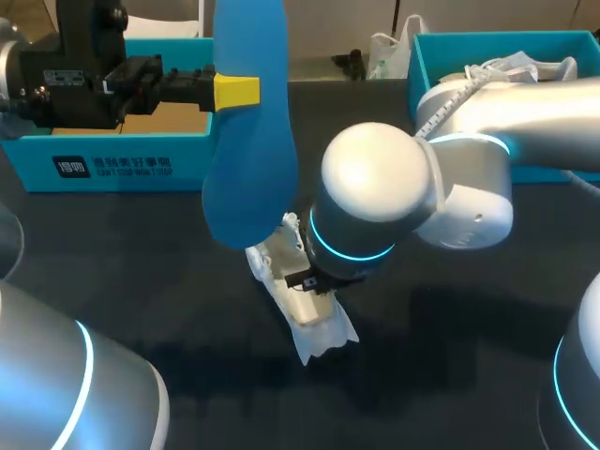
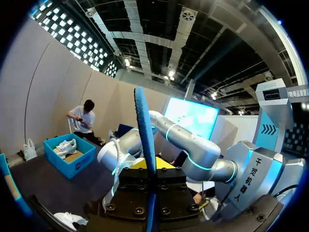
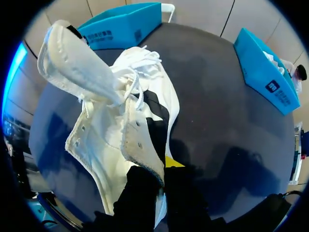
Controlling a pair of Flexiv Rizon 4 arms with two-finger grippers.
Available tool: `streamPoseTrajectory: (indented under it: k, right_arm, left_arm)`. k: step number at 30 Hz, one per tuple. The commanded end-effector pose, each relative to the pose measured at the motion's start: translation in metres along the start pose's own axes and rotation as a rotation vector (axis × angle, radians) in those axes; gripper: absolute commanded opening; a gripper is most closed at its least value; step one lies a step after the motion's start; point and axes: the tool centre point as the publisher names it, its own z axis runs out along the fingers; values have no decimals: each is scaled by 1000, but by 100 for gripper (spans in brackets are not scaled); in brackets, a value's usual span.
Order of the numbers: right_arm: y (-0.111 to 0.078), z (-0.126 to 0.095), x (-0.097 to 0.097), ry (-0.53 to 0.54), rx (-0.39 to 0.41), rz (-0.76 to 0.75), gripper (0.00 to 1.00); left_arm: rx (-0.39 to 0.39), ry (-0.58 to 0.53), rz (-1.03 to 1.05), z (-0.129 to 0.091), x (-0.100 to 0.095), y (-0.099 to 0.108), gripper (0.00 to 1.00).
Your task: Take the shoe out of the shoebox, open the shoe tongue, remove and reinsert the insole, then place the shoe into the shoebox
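Dark tabletop, centre frame: R gripper clamped on side wall of white shoe, tongue flipped open. L gripper, upper left, pinches blue insole aloft. Reinsertion likely next: hold shoe steady, feed toe end first, shallow angle.

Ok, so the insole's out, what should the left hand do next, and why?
Probably lower the insole toward the shoe opening. The left hand grips it upright in the air, while the right hand pinches the shoe's side with the tongue pulled open.
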Motion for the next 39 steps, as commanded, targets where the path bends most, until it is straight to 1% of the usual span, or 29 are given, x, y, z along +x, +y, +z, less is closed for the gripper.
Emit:
streamPoseTrajectory:
  k: [1, 9, 15, 23, 34, 39]
  right_arm:
    - [-6, 6, -11, 49, -6, 16, 0]
    - [-12, 6, -17, 61, 1, 51, 0]
    - [-14, 17, -26, 89, 7, 72, 0]
    - [-18, 31, -33, 119, 14, 106, 0]
    - [-22, 38, -33, 134, 32, 149, 0]
    - [-23, 39, -33, 144, 23, 165, 0]
  left_arm:
    - [-3, 1, 0, 1, -1, -1, 0]
    - [-3, 1, 0, 1, -1, -1, 0]
    - [-3, 1, 0, 1, -1, -1, 0]
    - [-3, 1, 0, 1, -1, -1, 0]
    - [-3, 1, 0, 1, -1, -1, 0]
    - [-3, 1, 0, 1, -1, -1, 0]
